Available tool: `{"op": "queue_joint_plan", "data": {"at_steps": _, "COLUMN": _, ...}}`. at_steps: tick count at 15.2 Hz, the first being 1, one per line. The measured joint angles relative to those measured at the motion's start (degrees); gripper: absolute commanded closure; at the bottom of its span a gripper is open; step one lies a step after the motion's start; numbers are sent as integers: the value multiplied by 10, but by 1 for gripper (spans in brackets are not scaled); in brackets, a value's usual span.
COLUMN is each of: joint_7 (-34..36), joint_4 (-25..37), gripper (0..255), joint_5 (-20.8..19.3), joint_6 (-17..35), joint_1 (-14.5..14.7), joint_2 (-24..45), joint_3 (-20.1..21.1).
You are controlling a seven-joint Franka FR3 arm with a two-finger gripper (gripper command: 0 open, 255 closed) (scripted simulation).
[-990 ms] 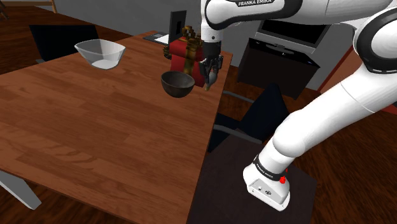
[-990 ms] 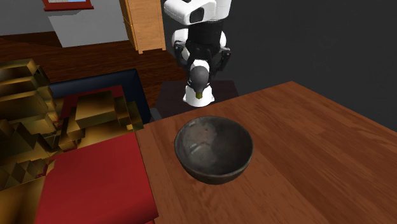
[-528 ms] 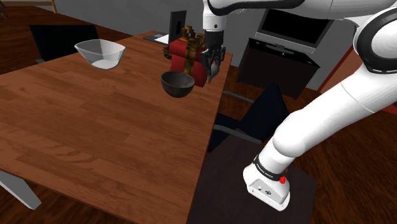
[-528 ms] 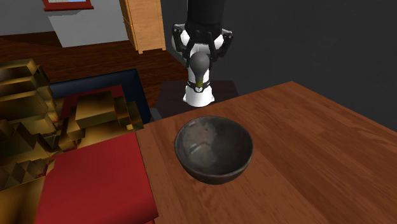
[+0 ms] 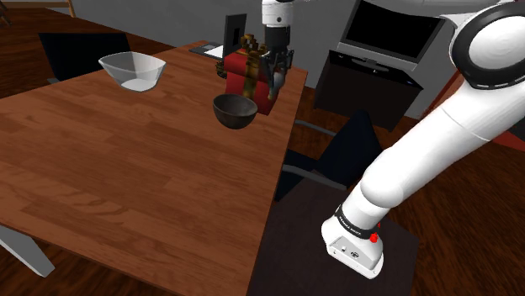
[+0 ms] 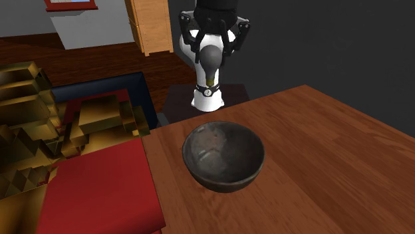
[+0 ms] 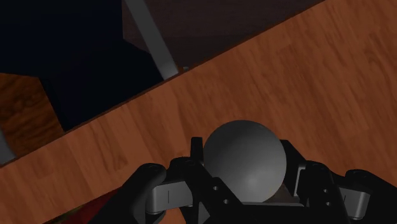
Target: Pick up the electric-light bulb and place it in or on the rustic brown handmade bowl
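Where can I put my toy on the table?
The big bare stretch of table from the clear bowl and the dark bowl down to the near edge is free. So is the gap between the bowls. It's crowded by the dark bowl: the red and gold object and the tool holding the bulb.

On my feed the table (image 5: 126, 168) is reddish-brown planked wood on a grey leg (image 5: 21, 248), and the floor (image 5: 479, 261) around it is darker wood. One black chair (image 5: 80, 50) sits at its far side, another (image 5: 336, 147) at the shoulder view's right. A black unit (image 5: 370, 84), perhaps a desk with a screen, stands against the grey wall (image 5: 328, 17). The second exterior view adds a pale wooden cabinet (image 6: 151, 26).
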Motion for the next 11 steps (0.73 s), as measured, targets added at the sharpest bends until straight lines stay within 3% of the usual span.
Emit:
{"op": "queue_joint_plan", "data": {"at_steps": 5, "joint_7": 16, "joint_4": 133, "gripper": 255, "joint_5": -9, "joint_6": -27, "joint_1": 5, "joint_2": 109, "joint_3": 10}}
{"op": "queue_joint_plan", "data": {"at_steps": 11, "joint_7": 35, "joint_4": 353, "gripper": 255, "joint_5": -28, "joint_6": -87, "joint_1": 22, "joint_2": 272, "joint_3": 20}}
